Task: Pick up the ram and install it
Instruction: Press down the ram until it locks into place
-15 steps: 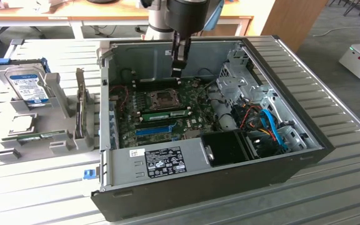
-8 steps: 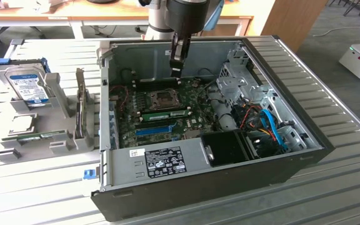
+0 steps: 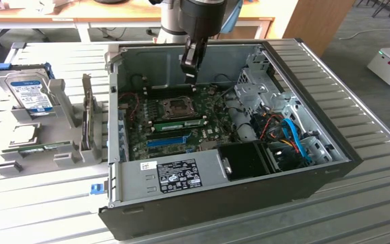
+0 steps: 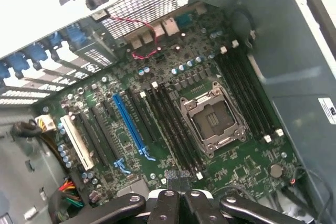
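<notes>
The gripper (image 3: 190,76), fingers together, hovered mid-frame over the board (image 3: 174,122); a ram (image 3: 181,123) sat slotted at center.

Even, bright indoor light fills the exterior view; the pale counter (image 3: 39,203) looks washed out. In the wrist view the area beyond the case's far wall (image 4: 47,3) is blown white, while the motherboard (image 4: 173,103) under the end effector (image 4: 178,203) appears slightly soft and dimmer.
</notes>
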